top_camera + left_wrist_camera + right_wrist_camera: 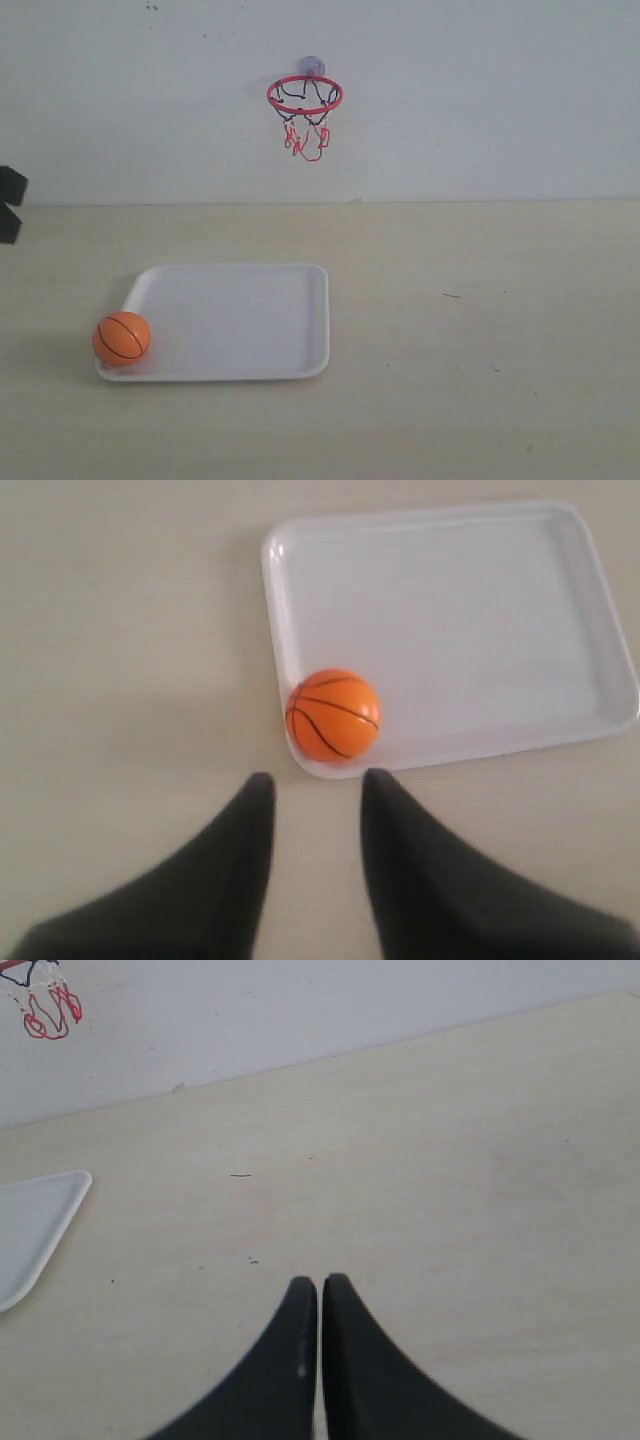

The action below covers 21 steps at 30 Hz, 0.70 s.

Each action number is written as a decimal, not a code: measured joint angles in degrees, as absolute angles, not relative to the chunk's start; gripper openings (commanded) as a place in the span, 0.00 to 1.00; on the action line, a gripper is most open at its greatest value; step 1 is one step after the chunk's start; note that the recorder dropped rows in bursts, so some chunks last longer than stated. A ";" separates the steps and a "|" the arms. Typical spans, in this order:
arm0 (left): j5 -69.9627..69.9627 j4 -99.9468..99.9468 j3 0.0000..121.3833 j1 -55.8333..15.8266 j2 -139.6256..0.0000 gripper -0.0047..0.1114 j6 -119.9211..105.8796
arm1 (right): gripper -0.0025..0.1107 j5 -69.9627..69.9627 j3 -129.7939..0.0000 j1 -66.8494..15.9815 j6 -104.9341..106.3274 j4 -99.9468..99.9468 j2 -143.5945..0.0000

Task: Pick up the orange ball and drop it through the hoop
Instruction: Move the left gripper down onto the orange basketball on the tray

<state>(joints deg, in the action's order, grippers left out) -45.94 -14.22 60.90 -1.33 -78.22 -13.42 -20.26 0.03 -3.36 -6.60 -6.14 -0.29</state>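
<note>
The orange ball (121, 338) (333, 715) rests in the near left corner of a white tray (250, 300) (480, 610). The hoop (304, 97), red ring with a ragged black-and-red net, hangs on the back wall from a bluish suction cup; only the net and a bit of the ring show in the right wrist view. My left gripper (318, 780) is open, empty, a short way from the ball, only a dark bit of the hand or arm showing at the exterior view's left edge. My right gripper (320, 1282) is shut on nothing over bare table.
The pale wooden table (480, 330) runs back to a white wall (480, 100). A corner of the tray (30, 1230) shows in the right wrist view.
</note>
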 measured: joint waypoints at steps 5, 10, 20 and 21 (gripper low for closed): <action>-46.17 -16.66 60.99 -1.33 -85.84 0.72 -20.53 | 0.03 -20.26 0.03 -3.36 -6.60 -6.14 -0.29; -46.03 -18.14 60.99 -1.33 -90.48 0.74 -26.23 | 0.03 -20.26 0.03 -3.36 -6.60 -6.14 -0.29; -41.73 -18.44 60.99 -2.42 -95.56 0.74 -30.18 | 0.03 -20.26 0.03 -3.36 -6.60 -6.14 -0.29; -41.03 -18.44 60.99 -2.97 -96.14 0.74 -30.90 | 0.03 -20.26 0.03 -3.36 -6.60 -6.14 -0.29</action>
<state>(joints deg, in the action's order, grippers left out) -41.03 -18.44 60.99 -2.97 -96.14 -30.90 -20.26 0.03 -3.36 -6.60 -6.14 -0.29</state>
